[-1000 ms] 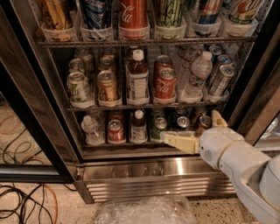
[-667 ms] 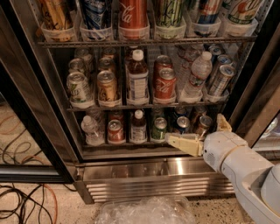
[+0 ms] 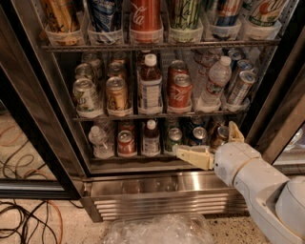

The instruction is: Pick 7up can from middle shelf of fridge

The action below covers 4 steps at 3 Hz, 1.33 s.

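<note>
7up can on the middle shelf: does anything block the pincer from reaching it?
Nothing visible does. The 7up can stands front left in its cup, its face unobstructed. The open pincer sits low right, before the lower rack.

We find the gripper [image 3: 206, 139] low on the right, before the lower rack [image 3: 136, 157], its two fingers spread wide. It covers part of the small cans [image 3: 196, 135] there, so we cannot name them. Its arm [image 3: 267, 190] runs off the right and bottom edges. The top-row cans [image 3: 145, 14] are cut by the upper edge. On the middle shelf [image 3: 157, 115], the 7up can [image 3: 86, 95] has lettering too blurred to read, and the rear cans [image 3: 85, 71] are half hidden. The fridge [image 3: 157, 190] is cut off above and at both sides.
</note>
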Available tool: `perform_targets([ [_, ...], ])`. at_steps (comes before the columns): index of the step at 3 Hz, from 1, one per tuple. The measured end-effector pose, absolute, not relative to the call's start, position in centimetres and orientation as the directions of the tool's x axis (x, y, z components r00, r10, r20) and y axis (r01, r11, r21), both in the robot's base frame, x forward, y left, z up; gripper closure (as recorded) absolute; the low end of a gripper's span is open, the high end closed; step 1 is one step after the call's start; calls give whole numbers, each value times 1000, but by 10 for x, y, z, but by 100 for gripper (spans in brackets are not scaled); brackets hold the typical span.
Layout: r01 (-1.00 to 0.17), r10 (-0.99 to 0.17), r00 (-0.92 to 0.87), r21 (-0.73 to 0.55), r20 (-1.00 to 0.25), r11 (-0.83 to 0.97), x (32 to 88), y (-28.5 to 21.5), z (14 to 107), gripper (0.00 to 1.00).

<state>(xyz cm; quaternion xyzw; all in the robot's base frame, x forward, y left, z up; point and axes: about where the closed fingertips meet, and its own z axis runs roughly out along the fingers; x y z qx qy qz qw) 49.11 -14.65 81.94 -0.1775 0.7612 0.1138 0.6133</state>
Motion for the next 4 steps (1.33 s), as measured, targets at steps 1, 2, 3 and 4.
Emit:
perform_targets([
  [1,-453,-138,-121,-69,-983,889,487,-124,822,0],
  [2,-482,-137,-61,-91,-989,871,477,-100,824,0],
  [3,-505,-113,2,-98,-994,857,463,-70,834,0],
  [4,-512,-110,3,-96,-994,854,463,-68,835,0],
])
